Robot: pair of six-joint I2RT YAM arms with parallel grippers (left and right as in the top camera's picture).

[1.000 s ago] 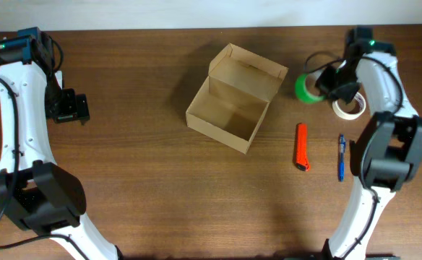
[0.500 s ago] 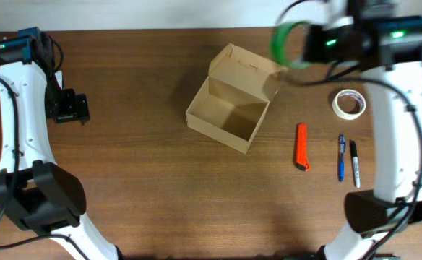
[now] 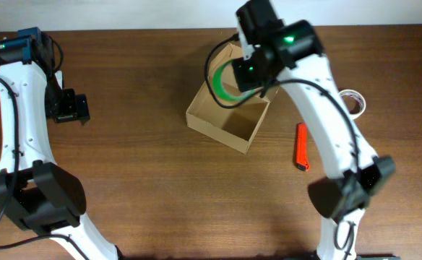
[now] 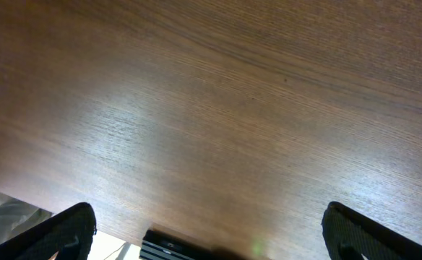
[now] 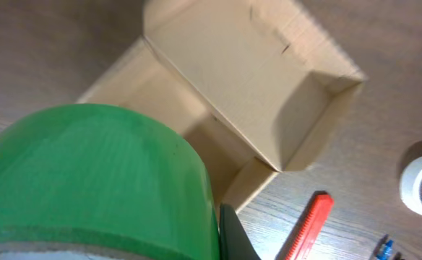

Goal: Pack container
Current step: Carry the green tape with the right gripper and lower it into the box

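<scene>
Green tape, clamped in right jaws, now seemingly above container; left jaws apart.

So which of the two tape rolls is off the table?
The green tape roll: the right gripper holds it above the open container. The white tape roll lies on the table.

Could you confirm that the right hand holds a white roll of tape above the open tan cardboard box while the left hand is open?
No: the right hand holds a green roll of tape, not a white one, as the right wrist view shows. It is above the open tan cardboard box, and the left hand is open.
</scene>
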